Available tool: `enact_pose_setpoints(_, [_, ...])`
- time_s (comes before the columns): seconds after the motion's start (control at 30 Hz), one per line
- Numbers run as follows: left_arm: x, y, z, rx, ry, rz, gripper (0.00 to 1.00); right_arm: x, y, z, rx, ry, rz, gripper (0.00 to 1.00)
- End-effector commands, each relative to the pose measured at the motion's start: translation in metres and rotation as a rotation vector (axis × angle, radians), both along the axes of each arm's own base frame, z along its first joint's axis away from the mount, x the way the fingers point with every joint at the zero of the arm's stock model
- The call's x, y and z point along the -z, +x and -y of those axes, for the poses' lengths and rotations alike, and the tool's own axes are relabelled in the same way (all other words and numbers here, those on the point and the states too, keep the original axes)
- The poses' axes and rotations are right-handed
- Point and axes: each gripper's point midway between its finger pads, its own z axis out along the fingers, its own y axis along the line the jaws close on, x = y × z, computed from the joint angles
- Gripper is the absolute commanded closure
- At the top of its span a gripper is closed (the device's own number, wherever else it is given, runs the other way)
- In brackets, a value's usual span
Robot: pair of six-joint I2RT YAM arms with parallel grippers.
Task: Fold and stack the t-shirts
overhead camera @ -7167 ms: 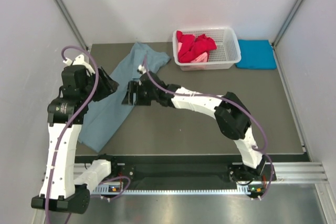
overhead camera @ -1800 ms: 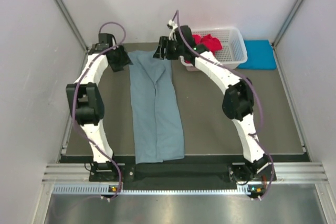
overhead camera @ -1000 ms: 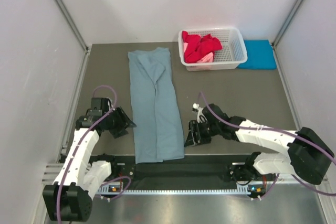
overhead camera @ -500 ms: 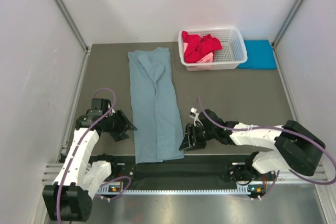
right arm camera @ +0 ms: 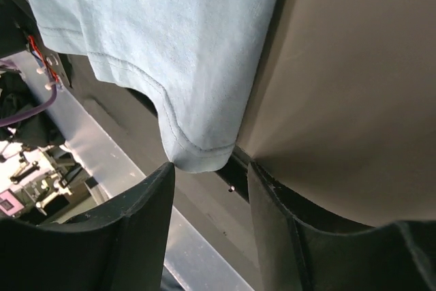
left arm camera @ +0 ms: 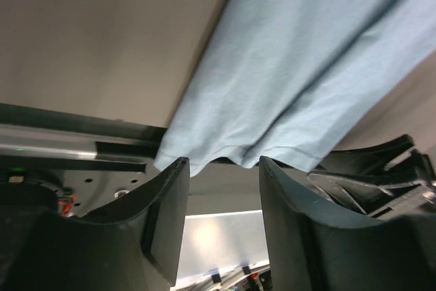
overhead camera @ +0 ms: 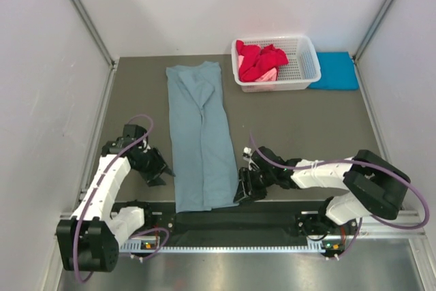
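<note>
The dusty grey-blue t-shirt [overhead camera: 201, 134] lies folded into a long strip down the middle-left of the table, its near hem hanging over the front edge. My left gripper [overhead camera: 163, 174] is open beside the strip's near left corner [left arm camera: 184, 155]. My right gripper [overhead camera: 240, 190] is open beside the near right corner [right arm camera: 204, 148], which sits just ahead of its jaws. Neither holds cloth. The red and pink t-shirts [overhead camera: 259, 59] lie bunched in the white basket [overhead camera: 300, 66]. The turquoise t-shirt [overhead camera: 332, 71] lies folded at the far right.
Grey walls and metal posts close in the table on three sides. The black front rail [overhead camera: 238, 219] runs along the near edge under the shirt's hem.
Both arms came back from the far end of the shirt to its near end. Over the last second both grippers closed in on the near corners, the right one reaching the hem.
</note>
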Motion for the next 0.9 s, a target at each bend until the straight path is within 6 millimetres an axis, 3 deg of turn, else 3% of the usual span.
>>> enact_pose_setpoints(0.0, [0.0,-0.01,-0.01,0.034,0.064,-0.04,0.48,-0.008,0.005,-0.013,-0.012,0.012,0.028,0.52])
enact_pose_setpoints(0.07, [0.003,-0.014,-0.013,0.037,0.085,-0.053,0.46,-0.006,0.008,-0.015,-0.01,0.005,0.035,0.53])
enact_pose_setpoints(0.27, [0.012,-0.021,-0.009,0.088,0.127,-0.082,0.42,-0.007,0.012,-0.016,0.006,-0.001,0.052,0.66])
enact_pose_setpoints(0.43, [0.031,-0.032,-0.005,0.121,0.199,-0.205,0.41,-0.013,0.016,-0.017,0.019,0.016,0.066,0.89])
enact_pose_setpoints(0.57, [0.036,-0.035,-0.008,0.101,0.242,-0.212,0.43,-0.016,0.017,-0.017,0.025,0.025,0.076,0.92])
enact_pose_setpoints(0.63, [0.032,-0.032,-0.003,0.069,0.21,-0.181,0.5,-0.014,0.017,-0.015,0.03,0.023,0.076,0.93])
enact_pose_setpoints(0.77, [0.041,-0.043,0.01,0.038,0.136,-0.178,0.58,-0.011,0.017,-0.014,0.048,0.031,0.064,0.94])
enact_pose_setpoints(0.87, [0.047,-0.051,0.014,0.065,0.141,-0.178,0.58,-0.01,0.018,-0.014,0.056,0.037,0.062,0.94])
